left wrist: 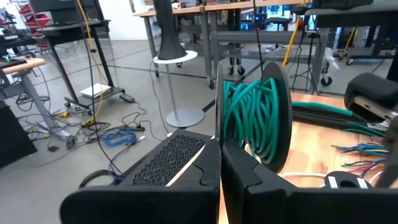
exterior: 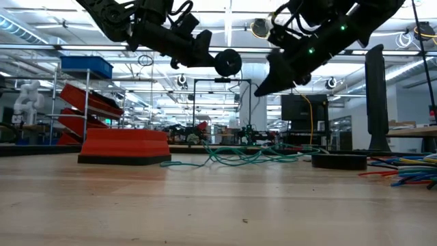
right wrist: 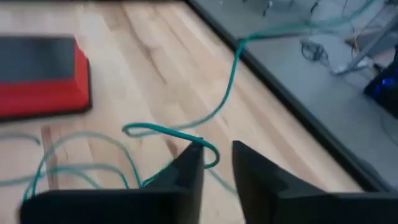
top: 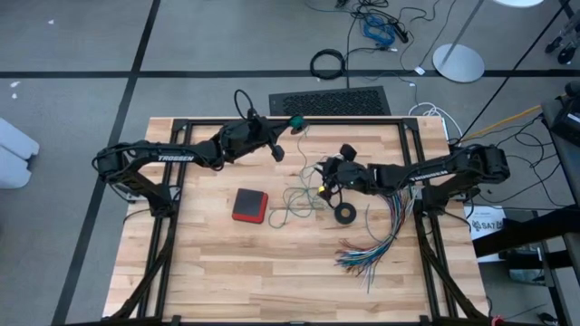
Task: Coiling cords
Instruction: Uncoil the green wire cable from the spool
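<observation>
Right gripper point(right wrist: 217, 163) parted above teal cord point(right wrist: 225, 93); table edge point(right wrist: 292, 99) near.

Wooden table point(top: 199, 263): cords point(top: 294, 201), red box point(top: 249, 206).

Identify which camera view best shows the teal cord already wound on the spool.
The left wrist view: the wound teal cord fills the spool close up. The high view shows a speck, the low view only the spool's edge, the right wrist view only loose cord.
</observation>
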You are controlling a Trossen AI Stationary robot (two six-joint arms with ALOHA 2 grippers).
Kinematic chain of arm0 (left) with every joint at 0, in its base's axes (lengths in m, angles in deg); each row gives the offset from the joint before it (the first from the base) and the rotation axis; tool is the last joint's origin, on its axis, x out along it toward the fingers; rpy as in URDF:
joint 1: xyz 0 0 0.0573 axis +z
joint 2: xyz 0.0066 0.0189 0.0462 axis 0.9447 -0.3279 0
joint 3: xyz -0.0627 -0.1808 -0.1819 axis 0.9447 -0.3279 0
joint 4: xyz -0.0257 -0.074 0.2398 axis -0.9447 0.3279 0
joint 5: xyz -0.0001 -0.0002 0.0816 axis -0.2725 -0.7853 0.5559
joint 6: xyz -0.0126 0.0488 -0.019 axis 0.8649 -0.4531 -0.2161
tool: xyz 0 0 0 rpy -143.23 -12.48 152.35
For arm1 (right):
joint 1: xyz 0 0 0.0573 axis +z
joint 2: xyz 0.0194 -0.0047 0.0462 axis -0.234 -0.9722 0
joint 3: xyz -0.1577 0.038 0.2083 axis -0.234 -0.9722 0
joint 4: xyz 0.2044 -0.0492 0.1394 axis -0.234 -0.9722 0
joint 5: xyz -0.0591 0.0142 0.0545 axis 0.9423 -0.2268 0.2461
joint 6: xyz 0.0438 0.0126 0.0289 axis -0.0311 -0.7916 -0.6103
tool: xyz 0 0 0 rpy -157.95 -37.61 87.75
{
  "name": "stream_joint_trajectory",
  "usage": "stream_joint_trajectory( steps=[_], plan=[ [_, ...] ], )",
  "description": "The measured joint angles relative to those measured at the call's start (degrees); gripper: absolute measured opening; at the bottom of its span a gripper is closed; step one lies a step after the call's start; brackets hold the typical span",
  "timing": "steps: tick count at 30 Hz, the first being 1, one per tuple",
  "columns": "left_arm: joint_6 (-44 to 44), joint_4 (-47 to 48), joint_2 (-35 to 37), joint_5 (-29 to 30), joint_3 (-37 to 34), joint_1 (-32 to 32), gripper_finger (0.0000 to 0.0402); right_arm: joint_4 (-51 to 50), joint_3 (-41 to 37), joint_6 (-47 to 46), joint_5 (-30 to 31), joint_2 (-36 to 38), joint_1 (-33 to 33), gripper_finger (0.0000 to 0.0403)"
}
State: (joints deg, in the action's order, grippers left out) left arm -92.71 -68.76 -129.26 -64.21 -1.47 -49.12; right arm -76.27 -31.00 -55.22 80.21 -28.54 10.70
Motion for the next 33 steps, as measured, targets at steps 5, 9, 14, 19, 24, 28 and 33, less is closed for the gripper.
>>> stream_joint_trajectory(
  steps=[5, 9, 14, 19, 24, 28, 33],
  plan=[
    [0.02, 0.07, 0.0, -1.31, 0.0, 0.0, 0.0, -4.88, -0.02, -2.09, -0.83, 0.0, 0.14, 0.0154],
    [0.03, 0.07, 0.0, -1.51, 0.0, 0.01, 0.0, -6.46, -0.02, -2.81, -2.69, 0.0, 1.13, 0.0191],
    [0.04, 0.09, 0.0, -1.71, 0.0, 0.0, 0.0, -6.62, -0.02, -3.23, -8.45, 0.19, 2.57, 0.0209],
    [0.2, 0.11, 0.0, -2.93, 0.0, 0.0, 0.0, -6.21, -0.02, -2.64, -8.53, 2.73, 3.41, 0.0208],
    [0.55, 0.08, 0.0, -3.56, 0.0, 0.0, 0.0, -6.13, -0.02, -0.46, -3.85, 7.63, 3.32, 0.0208],
    [1.49, -0.15, 0.0, -4.9, 0.0, -0.14, 0.0, -4.46, -0.02, 2.21, 3.06, 10.7, 3.0, 0.0208],
    [1.49, -0.31, 0.0, -4.95, 0.0, -0.5, 0.0, -2.89, -0.02, 3.94, 0.87, 12.39, 1.53, 0.0208]
  ],
)
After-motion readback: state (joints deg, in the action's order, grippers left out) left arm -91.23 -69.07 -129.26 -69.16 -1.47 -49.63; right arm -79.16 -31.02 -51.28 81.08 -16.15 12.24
